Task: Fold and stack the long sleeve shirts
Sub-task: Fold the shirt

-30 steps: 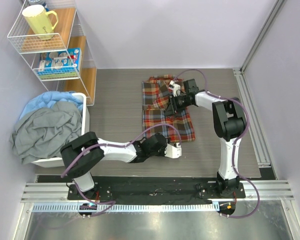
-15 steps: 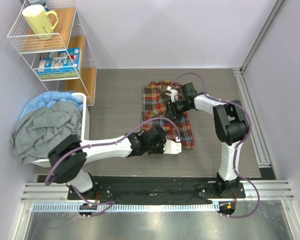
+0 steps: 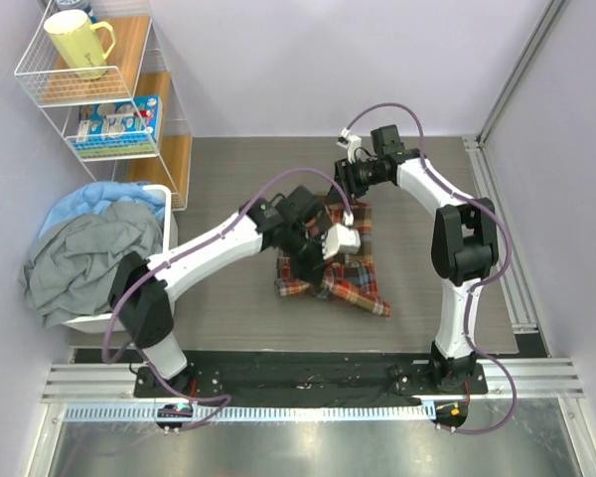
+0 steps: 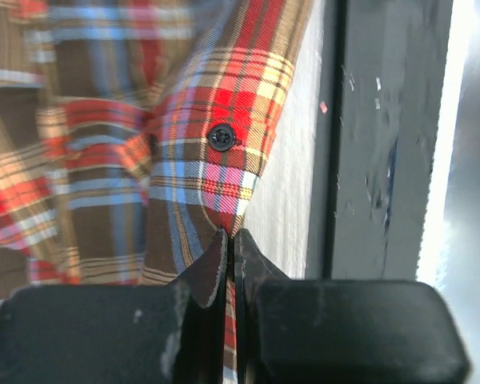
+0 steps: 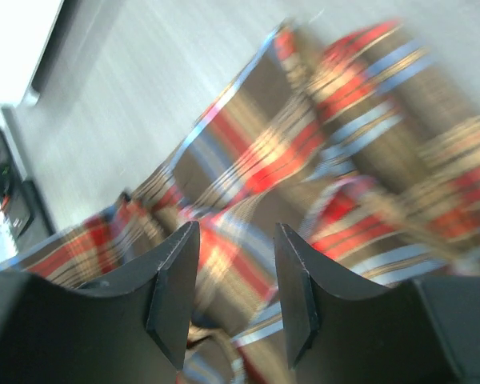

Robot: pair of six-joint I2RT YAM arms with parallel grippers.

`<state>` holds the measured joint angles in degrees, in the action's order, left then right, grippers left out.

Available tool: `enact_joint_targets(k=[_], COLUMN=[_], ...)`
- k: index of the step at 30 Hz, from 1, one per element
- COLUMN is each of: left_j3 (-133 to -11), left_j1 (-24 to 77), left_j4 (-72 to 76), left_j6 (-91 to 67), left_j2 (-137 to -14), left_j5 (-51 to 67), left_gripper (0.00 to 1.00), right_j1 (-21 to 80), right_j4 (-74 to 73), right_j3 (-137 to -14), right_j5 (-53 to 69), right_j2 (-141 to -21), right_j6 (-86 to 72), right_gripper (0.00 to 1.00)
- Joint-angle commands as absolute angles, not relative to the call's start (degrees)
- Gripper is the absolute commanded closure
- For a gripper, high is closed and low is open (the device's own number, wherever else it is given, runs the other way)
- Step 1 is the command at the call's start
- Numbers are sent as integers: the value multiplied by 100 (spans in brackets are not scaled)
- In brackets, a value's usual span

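Left end effector point(image 4: 230, 240) pinches the plaid shirt point(image 3: 350, 286), half-folded; right end effector point(image 5: 234, 248) open, empty; stacking not begun.

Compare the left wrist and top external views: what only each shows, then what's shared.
Left wrist only: a black button on the plaid shirt, and the left gripper pinched shut on its fabric. Top external only: the right gripper beyond the shirt's far edge, a yellow mug on the wire shelf, a bin of grey and blue clothes. Both: the shirt, held by the left gripper.
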<state>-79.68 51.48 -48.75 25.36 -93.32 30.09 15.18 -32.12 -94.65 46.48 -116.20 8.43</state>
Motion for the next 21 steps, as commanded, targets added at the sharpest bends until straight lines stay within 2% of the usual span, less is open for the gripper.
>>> enact_joint_targets(k=[1, 5, 11, 17, 21], left_j3=[-9235, -10404, -12362, -12674, -12017], left_j1=[4370, 3745, 3059, 2830, 2830], left_j4=[-5871, -6292, -6452, -6074, -5688], left_j6=[2302, 2653, 2795, 2777, 2909], left_j2=[-10166, -11184, -12707, -13719, -13851], left_j5=[4156, 4122, 4078, 3762, 3367], left_gripper=[100, 100, 100, 100, 100], right_j1=[1178, 1037, 940, 958, 993], right_j4=[-3427, -3595, -3621, -3569, -3551], right_j3=[-10115, -10730, -10942, -11135, -11075], right_j5=[4799, 4816, 4781, 4755, 4729], right_j2=[-12154, -12515, -12761, -13165, -13464], right_j6=[905, 888, 949, 827, 677], right_gripper=[52, 52, 52, 52, 52])
